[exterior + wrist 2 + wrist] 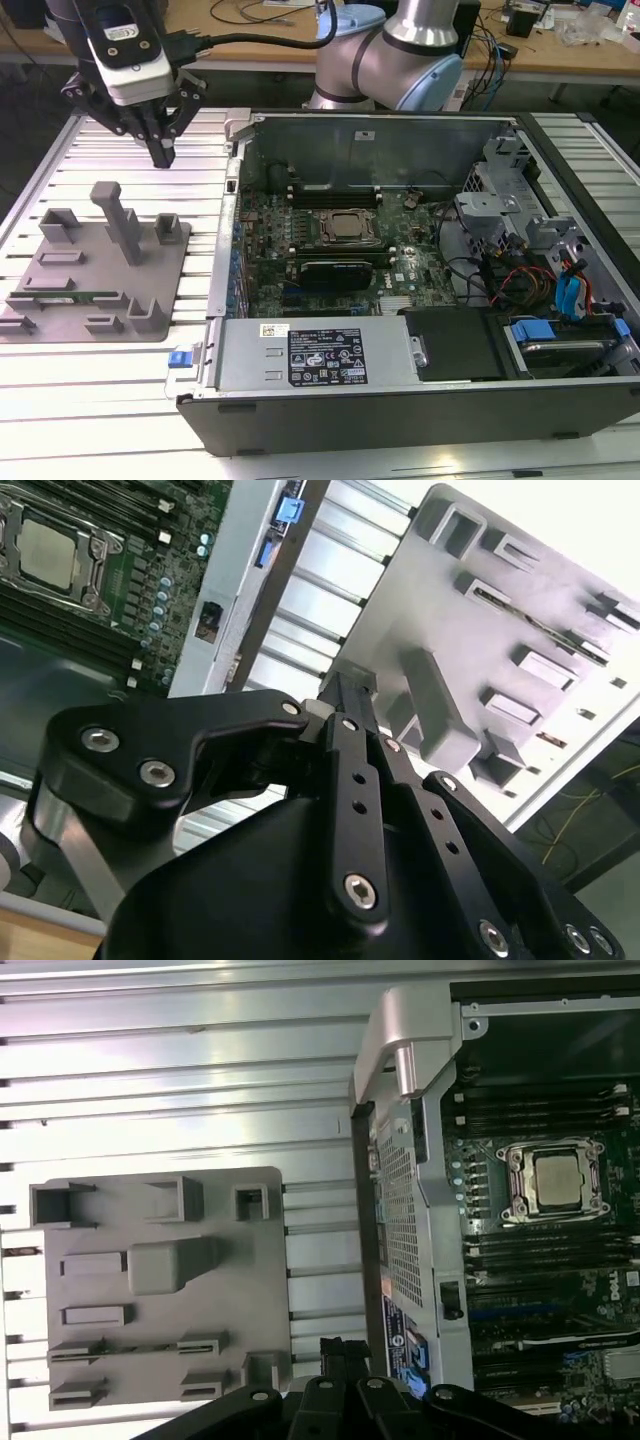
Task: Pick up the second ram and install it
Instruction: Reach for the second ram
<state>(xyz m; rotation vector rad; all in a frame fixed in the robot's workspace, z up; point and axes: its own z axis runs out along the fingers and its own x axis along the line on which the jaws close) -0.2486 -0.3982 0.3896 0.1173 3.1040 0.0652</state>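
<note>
On the gray fixture (170, 270) at the exterior view's left of the desk (100, 395), we see the second ram (88, 296) lying in a slot as a thin green strip. Its long axis runs across the exterior view, with one end toward the fixture's outer edge and the other toward the open computer case (400, 425). The gripper (162, 155) hangs near the fixture, well apart from the ram, its fingers closed together on nothing.
</note>
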